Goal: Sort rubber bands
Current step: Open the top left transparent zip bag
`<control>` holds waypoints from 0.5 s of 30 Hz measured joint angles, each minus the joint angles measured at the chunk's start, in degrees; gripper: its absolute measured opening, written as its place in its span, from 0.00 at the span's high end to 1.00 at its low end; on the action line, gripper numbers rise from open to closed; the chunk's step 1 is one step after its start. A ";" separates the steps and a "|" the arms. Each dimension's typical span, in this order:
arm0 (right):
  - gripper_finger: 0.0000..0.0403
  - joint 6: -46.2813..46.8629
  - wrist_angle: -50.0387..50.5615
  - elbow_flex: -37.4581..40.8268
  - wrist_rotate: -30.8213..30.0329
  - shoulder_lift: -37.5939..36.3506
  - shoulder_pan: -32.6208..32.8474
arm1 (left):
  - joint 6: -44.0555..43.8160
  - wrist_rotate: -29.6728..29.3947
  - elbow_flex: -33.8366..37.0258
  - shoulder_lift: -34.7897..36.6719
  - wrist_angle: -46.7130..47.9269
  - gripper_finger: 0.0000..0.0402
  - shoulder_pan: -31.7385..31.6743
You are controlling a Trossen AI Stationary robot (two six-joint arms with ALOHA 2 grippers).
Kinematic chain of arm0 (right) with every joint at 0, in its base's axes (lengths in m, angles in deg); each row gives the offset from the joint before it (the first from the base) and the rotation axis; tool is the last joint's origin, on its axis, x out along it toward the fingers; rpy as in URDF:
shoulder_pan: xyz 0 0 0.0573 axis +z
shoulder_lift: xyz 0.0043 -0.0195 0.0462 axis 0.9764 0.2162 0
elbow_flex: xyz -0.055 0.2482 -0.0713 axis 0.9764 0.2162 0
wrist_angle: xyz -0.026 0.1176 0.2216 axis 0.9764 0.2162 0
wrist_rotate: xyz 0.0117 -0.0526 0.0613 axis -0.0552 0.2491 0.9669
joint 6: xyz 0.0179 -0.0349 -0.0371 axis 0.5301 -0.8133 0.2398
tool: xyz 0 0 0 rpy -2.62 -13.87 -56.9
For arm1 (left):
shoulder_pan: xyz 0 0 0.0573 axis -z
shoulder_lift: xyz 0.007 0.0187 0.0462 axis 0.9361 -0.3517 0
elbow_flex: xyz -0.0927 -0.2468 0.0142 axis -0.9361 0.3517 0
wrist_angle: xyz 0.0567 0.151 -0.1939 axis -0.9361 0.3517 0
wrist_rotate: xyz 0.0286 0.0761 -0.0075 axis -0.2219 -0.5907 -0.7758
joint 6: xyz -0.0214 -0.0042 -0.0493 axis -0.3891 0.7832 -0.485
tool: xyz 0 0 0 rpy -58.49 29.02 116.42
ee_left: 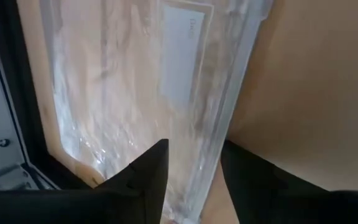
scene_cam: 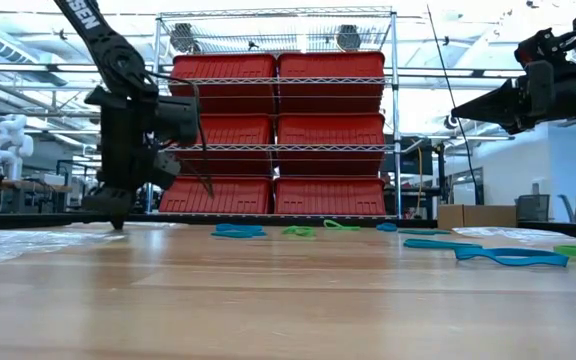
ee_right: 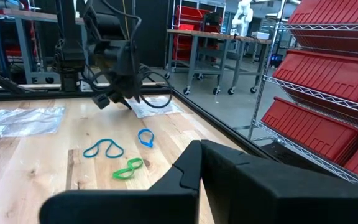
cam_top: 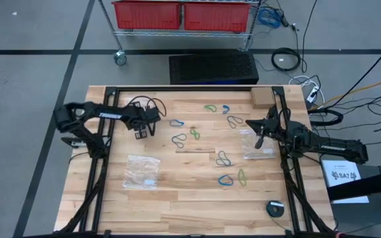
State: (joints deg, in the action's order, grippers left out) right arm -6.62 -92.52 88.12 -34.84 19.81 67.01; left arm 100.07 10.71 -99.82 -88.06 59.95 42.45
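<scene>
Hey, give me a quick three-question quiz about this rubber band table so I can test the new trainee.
1. True or false: the rubber bands are all already bagged.
2. The shelf bins behind are: A red, B blue, C grey.
3. How many clear bags lie on the table?
Key: 1 false, they lie loose on the wood; 2 A; 3 three.

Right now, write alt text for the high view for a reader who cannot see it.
Overhead view of a wooden table with teal, blue and green rubber bands scattered across its middle. The left gripper hangs over the table's left side, the right gripper over the right; a clear plastic bag lies near each.
</scene>
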 joint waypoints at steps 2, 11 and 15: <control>1.00 0.01 0.00 0.00 0.02 0.02 0.00 | 1.64 -0.64 -0.08 -1.10 -0.84 0.61 -0.30; 1.00 -0.01 0.04 0.00 0.01 0.02 0.00 | 2.85 -0.11 0.22 -1.73 -4.37 0.96 -0.68; 1.00 -0.01 0.04 0.00 0.00 0.02 0.00 | 2.64 -0.18 -0.15 0.77 -2.33 0.98 0.48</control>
State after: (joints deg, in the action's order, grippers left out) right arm -6.63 -92.48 88.12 -34.84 19.83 67.01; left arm 102.71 10.52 -99.97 -87.29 57.61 42.93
